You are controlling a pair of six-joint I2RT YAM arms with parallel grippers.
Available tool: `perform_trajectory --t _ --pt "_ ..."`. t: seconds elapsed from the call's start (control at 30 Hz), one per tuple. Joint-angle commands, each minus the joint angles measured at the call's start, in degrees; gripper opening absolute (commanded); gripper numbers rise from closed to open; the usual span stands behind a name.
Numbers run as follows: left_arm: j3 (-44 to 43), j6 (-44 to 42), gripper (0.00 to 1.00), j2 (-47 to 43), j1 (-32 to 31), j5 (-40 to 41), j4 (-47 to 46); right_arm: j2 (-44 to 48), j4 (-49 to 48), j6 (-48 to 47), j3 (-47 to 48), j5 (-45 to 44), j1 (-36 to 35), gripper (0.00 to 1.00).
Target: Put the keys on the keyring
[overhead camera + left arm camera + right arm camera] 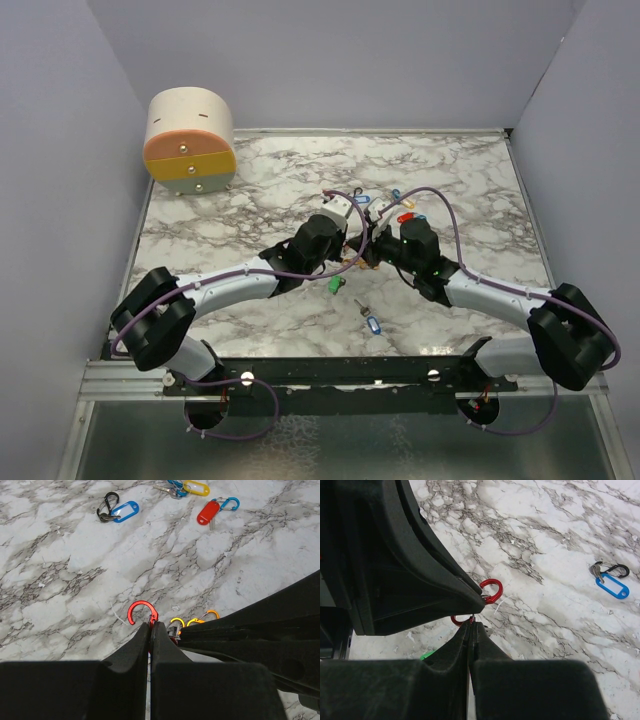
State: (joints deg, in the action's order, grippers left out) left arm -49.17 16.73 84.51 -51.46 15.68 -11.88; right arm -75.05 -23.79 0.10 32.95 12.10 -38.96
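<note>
My left gripper [150,628] is pinched together on the red keyring clip [141,613], whose hook juts straight ahead of my tips. My right gripper [471,625] is closed too, meeting it tip to tip. The red-tagged key [207,512] lies well ahead and to the right of my left tips, lying nearly lengthwise to them, likely nearer the right arm.

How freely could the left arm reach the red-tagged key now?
Probably yes, once it lets go: bare marble lies between the left gripper and the red-tagged key, but its jaws are shut on the red clip.
</note>
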Motion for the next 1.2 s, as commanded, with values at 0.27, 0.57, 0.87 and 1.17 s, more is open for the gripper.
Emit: perform_trajectory --t 0.27,0.57,0.87,1.17 --pt "-1.82 -0.65 0.0 0.26 -0.32 0.31 -1.35 1.58 -0.45 -0.8 1.09 1.52 -0.92 0.01" --pt "-2.86 -0.91 0.0 1.11 -0.35 1.4 -1.48 1.61 0.1 -1.06 1.29 1.45 -1.2 0.01" --pt "-4.31 -0.57 0.0 2.33 -0.22 1.98 -0.98 1.56 0.22 -1.09 1.39 0.64 -1.29 0.01" --pt "-4.38 0.41 0.56 1.58 -0.14 4.06 0.32 1.82 0.54 -0.47 1.41 -2.12 -1.29 0.01"
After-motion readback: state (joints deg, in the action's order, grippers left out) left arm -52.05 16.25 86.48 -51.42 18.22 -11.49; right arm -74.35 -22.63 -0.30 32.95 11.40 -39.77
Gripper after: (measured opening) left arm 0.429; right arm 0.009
